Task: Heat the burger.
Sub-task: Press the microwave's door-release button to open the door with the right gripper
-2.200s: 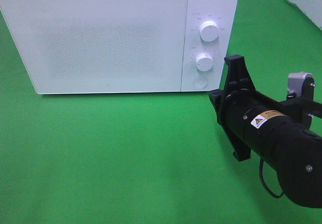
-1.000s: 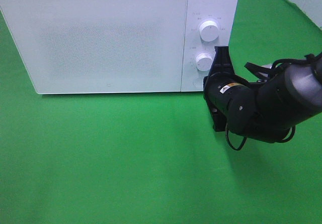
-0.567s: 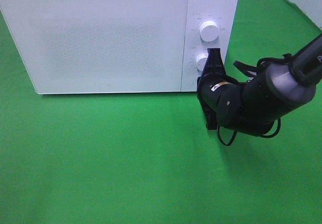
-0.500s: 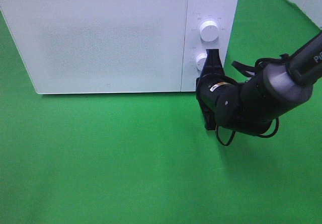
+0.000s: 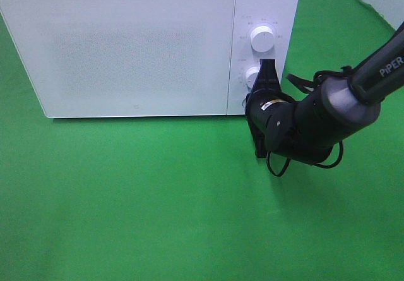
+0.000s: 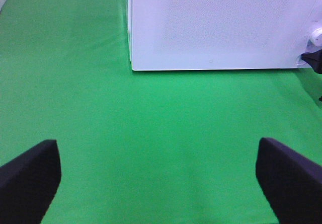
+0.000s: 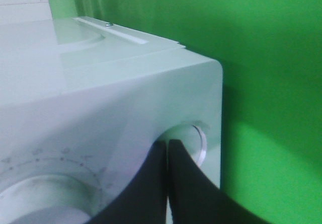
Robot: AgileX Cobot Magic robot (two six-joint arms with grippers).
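The burger is out of view in every frame. The white microwave (image 5: 126, 47) stands at the back with its door closed. My right gripper (image 5: 252, 101) is shut, its two fingers pressed together. Their tips (image 7: 167, 144) sit at the round button (image 7: 195, 139) low on the microwave's control panel; whether they touch it I cannot tell. My left gripper (image 6: 161, 183) hangs open over bare green cloth in front of the microwave (image 6: 216, 22), with nothing between its fingers (image 6: 27, 178). It does not show in the high view.
Two white knobs, the upper knob (image 5: 262, 38) and the lower knob (image 5: 254, 77), sit above the button. The right arm's black body (image 5: 315, 126) with a loose cable lies to the right of the microwave's front corner. Green cloth (image 5: 139, 199) covers the table.
The right arm has swung left and in toward the control panel, bringing its shut fingertips from below and to the right of the round button up to it. The left gripper shows no change.
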